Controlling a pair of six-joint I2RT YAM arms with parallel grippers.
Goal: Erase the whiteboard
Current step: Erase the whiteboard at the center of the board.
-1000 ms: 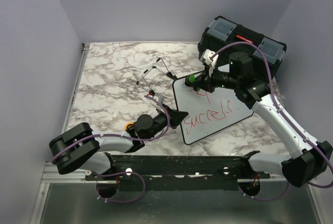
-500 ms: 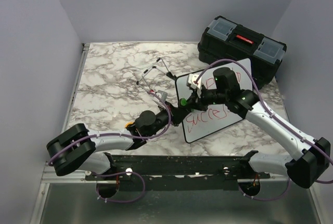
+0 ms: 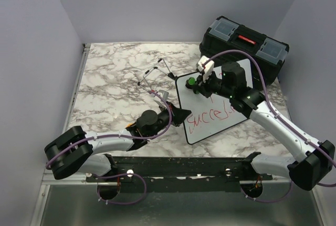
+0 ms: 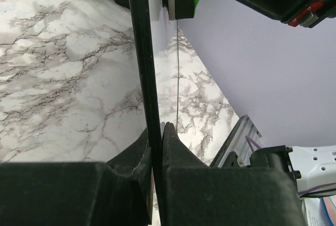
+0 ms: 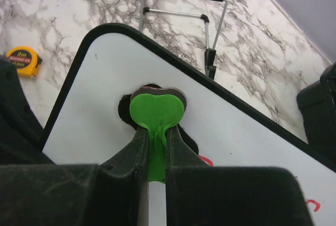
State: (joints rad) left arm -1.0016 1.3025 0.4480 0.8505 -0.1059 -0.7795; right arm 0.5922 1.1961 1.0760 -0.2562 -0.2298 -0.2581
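Ideally the right gripper [image 5: 152, 147], clamped on the green eraser [image 5: 156, 108], sweeps flat — left gripper [image 4: 156, 134] pinching the whiteboard [image 5: 94, 95] by its rim.

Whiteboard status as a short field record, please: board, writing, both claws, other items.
whiteboard: propped at a tilt, left rim clamped
red writing: one word across the lower half, not erased, remains of a partly wiped line above
left claw: shut on whiteboard rim
right claw: shut on green eraser, pad at board's upper left corner
nearby: toolbox, wire stand, tape measure
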